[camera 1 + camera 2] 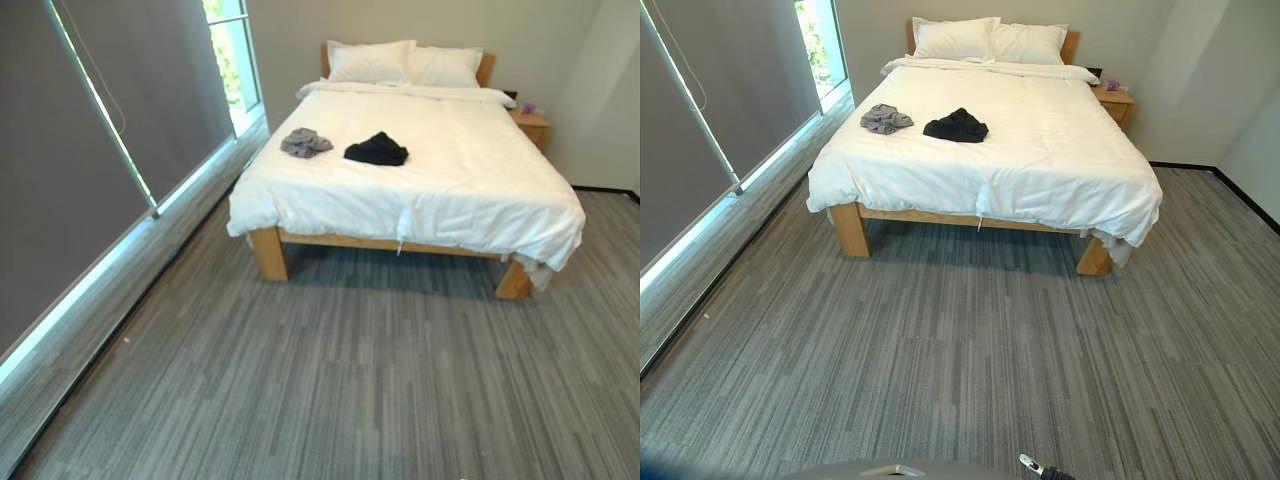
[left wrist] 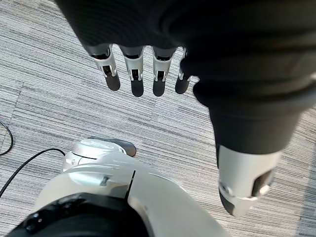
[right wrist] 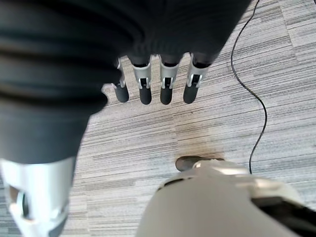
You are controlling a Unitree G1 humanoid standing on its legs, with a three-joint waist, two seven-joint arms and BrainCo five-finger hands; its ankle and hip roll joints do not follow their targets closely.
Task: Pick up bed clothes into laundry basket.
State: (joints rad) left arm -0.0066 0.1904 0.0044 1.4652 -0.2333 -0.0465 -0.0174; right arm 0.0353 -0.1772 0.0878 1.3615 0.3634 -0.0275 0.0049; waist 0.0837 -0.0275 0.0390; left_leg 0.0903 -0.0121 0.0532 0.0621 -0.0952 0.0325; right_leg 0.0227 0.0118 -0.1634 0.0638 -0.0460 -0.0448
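Note:
Two crumpled garments lie on the white bed (image 1: 470,190) ahead of me: a grey one (image 1: 305,143) near the bed's left edge and a black one (image 1: 377,150) just right of it. In the right eye view the grey garment (image 1: 885,119) and the black garment (image 1: 956,126) sit the same way. My left hand (image 2: 136,74) hangs over the grey carpet with straight, relaxed fingers and holds nothing. My right hand (image 3: 155,81) hangs the same way over the carpet, open and empty.
Two white pillows (image 1: 405,62) rest at the wooden headboard. A wooden nightstand (image 1: 531,124) stands at the bed's far right. A window wall with grey roller blinds (image 1: 90,150) runs along the left. Grey striped carpet (image 1: 350,370) stretches between me and the bed.

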